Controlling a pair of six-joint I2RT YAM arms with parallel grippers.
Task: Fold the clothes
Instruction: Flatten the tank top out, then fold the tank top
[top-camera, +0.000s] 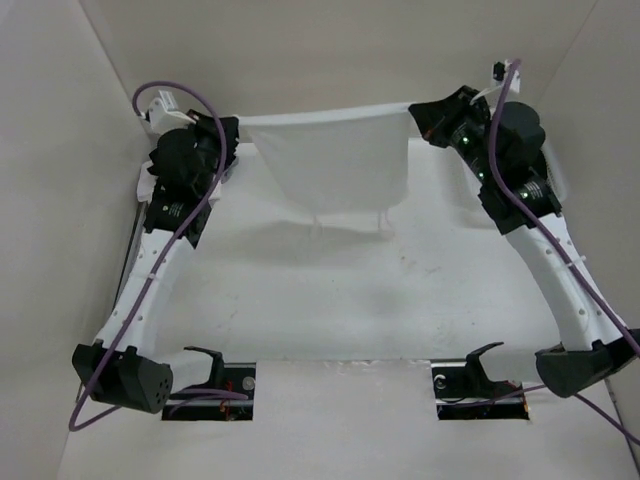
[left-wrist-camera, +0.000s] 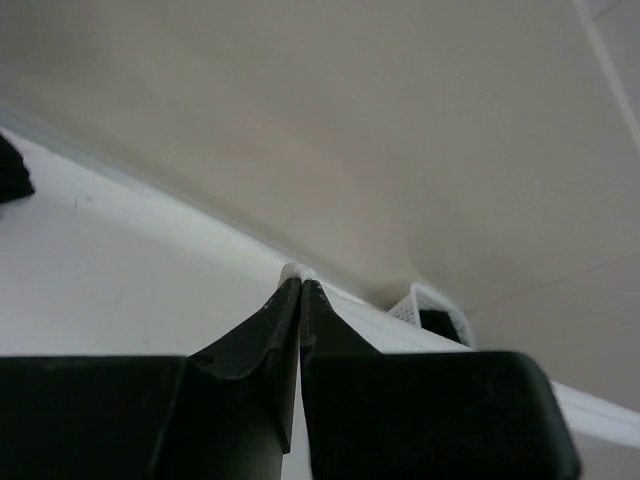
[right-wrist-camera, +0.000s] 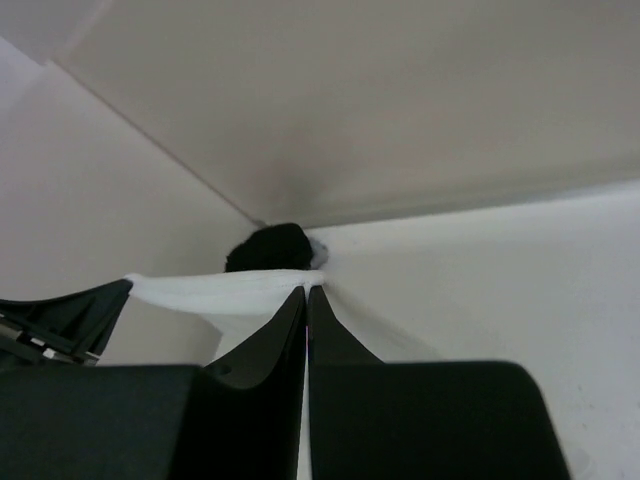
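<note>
The clothes (top-camera: 335, 160), a thin white top, hang stretched in the air between both grippers at the back of the table, with thin straps dangling from the lower edge. My left gripper (top-camera: 238, 135) is shut on the top's left upper corner; in the left wrist view a bit of white fabric (left-wrist-camera: 293, 271) peeks from the left gripper (left-wrist-camera: 301, 283). My right gripper (top-camera: 418, 112) is shut on the right upper corner; in the right wrist view the taut hem (right-wrist-camera: 220, 288) runs left from the right gripper (right-wrist-camera: 307, 291).
White walls close in the table (top-camera: 330, 300) at the back and both sides. A small white basket (left-wrist-camera: 432, 312) shows by the wall in the left wrist view. Two black mounts (top-camera: 215, 375) (top-camera: 480, 375) sit at the near edge.
</note>
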